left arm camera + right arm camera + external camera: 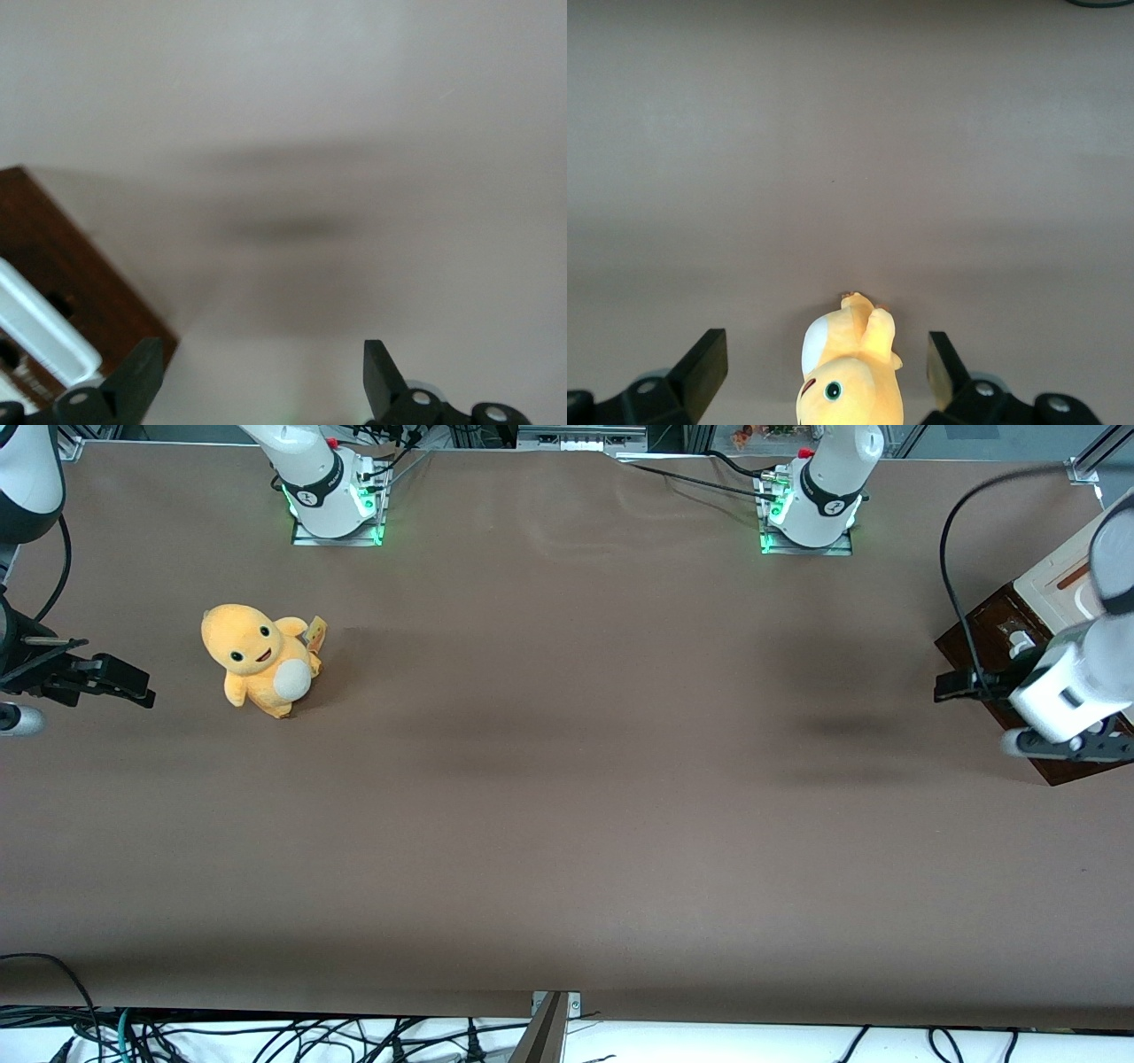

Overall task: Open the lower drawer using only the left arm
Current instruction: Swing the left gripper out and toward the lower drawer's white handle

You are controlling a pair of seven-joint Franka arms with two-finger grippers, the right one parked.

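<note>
hand [961, 688] beside lower drawer [992, 631], working arm's end

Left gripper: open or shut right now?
Open. In the wrist view the left gripper shows its two fingers set wide apart with bare table between them, beside the lower drawer, gripping nothing.

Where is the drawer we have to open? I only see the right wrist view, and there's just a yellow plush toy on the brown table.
Observer: The dark brown wooden lower drawer sits at the working arm's end of the table.
Operator: Is the gripper holding it?
Observer: No. The black two-finger gripper hangs open beside the drawer, with only bare table between its fingers.
Operator: Does it have a handle?
Observer: Yes, a long white bar handle, close by one gripper finger.
</note>
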